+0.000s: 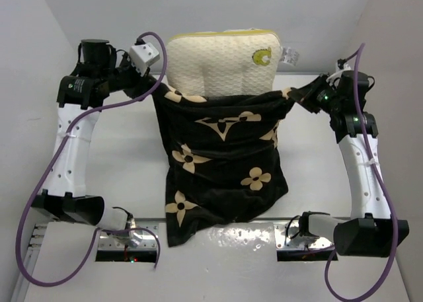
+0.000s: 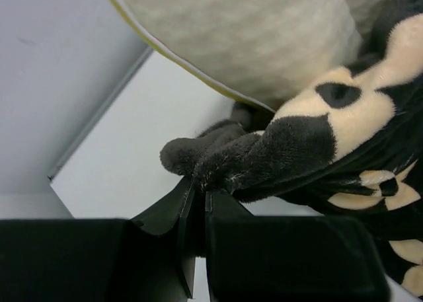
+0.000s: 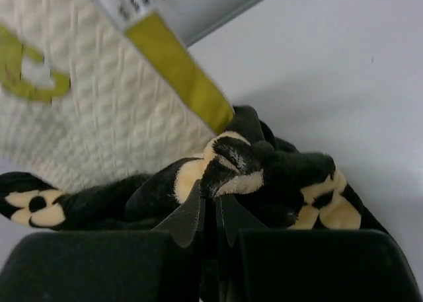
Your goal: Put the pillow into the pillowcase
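The black pillowcase (image 1: 221,163) with beige flowers is held up over the middle of the table, its open mouth at the far side. The white quilted pillow (image 1: 221,61) with a yellow edge sits partly inside it, its far half sticking out. My left gripper (image 1: 158,84) is shut on the mouth's left corner; the wrist view shows the black plush (image 2: 264,153) pinched between its fingers (image 2: 198,196). My right gripper (image 1: 294,94) is shut on the mouth's right corner (image 3: 264,170), next to the pillow's yellow band (image 3: 175,71).
White walls stand close on the left, right and far sides. The pillow's far edge lies near the back wall. The pillowcase's closed end hangs over the table's near edge (image 1: 218,219) between the two arm bases.
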Available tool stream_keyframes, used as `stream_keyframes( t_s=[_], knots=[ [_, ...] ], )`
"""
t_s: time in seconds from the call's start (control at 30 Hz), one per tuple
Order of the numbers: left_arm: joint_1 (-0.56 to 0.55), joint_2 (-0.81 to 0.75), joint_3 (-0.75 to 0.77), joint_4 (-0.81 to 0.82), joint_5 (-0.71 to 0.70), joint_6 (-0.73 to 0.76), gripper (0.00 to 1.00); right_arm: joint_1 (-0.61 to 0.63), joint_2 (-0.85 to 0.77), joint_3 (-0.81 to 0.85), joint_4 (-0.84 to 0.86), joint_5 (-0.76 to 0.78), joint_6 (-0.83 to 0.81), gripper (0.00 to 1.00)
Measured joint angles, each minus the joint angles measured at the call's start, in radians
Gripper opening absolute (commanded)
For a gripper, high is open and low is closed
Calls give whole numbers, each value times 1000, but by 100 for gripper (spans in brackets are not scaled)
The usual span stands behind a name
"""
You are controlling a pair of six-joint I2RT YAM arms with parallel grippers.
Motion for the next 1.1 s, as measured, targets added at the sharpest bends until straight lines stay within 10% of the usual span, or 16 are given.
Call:
stream_keyframes(
  t_s=[0.2,0.73,1.1],
  knots=[
    [6,36,-41,26,-50,-48,0,-5,0,-49,10,-4,14,0],
    [79,85,501,87,-54,-149,0,-196,11,333,56,-151,98,0],
    [140,34,632,217,-55,-159,0,-240,-97,425,438,-220,246,0]
  ],
)
